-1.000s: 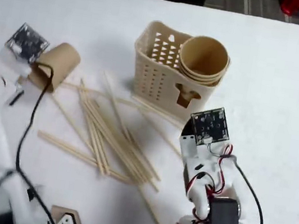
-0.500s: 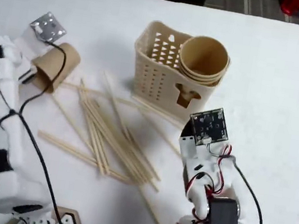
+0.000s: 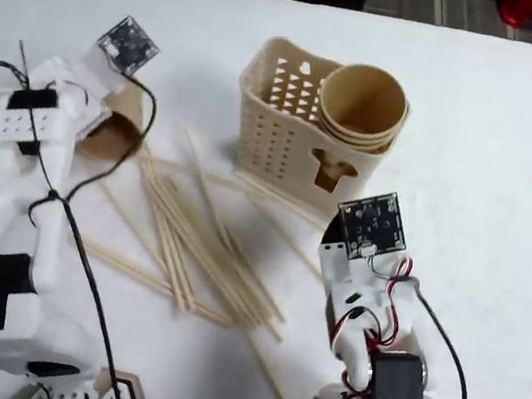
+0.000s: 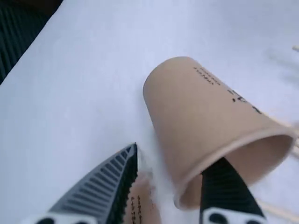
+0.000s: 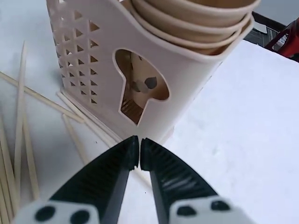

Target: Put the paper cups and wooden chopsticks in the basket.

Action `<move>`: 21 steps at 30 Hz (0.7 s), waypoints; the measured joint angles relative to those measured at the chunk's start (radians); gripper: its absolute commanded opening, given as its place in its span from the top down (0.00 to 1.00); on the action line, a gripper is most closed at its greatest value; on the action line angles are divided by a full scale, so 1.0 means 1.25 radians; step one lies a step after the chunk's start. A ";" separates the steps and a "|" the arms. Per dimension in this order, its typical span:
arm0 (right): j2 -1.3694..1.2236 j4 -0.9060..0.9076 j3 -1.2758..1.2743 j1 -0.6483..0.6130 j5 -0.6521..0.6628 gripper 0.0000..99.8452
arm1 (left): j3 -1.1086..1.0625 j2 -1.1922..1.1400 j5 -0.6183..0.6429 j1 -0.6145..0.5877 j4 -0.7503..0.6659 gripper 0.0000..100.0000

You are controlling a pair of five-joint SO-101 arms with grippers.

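Black ribbed fingers of the left claw (image 4: pixel 170 189) stand spread and released, with nothing clamped between them. One finger sits at the mouth of a cup (image 4: pixel 205 121) that lies on its side on the table (image 4: pixel 70 93). The other finger is just outside the cup's wall, and a strip of white table shows between finger and wall. Whether the first finger touches the rim I cannot tell. A bit of brown card with print shows just beside the outer finger; what it is I cannot tell. In the high view the left arm lies partly over this cup (image 3: pixel 125 132), which is well apart from the basket (image 3: pixel 275 110), off to its left.

The right claw (image 5: pixel 139 151) is clenched, tips touching, and holds nothing. It hangs low just in front of the basket (image 5: pixel 93 60), facing the keyhole cut-out in its wall. A stack (image 5: pixel 196 18) of cups stands upright inside the basket, mouths up; in the high view the stack (image 3: pixel 363 99) fills the basket's right end.

Sticks (image 3: pixel 199 240) lie loose on the table (image 3: pixel 499 196), fanned and crossed in a pile between the two arms, in front of the basket. A few sticks (image 5: pixel 88 117) lie along the basket's foot, near the right claw's tips.
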State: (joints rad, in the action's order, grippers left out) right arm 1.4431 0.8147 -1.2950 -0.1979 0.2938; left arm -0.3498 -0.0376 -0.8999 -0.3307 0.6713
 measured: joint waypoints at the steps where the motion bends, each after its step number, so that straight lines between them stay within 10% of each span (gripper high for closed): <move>1: 0.000 0.000 0.000 0.000 0.000 0.98 | -0.012 0.000 0.010 0.004 -0.020 0.88; 12: 0.000 0.000 0.000 0.000 0.000 0.98 | -0.118 0.000 0.027 0.025 -0.169 0.98; 21: 0.000 0.000 0.000 0.000 0.005 0.98 | -0.123 0.114 0.141 0.023 -0.017 0.98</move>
State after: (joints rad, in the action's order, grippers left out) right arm 1.4431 0.8147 -1.2950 -0.1979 0.3000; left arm -0.5033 0.1051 -0.7234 -0.3015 0.6498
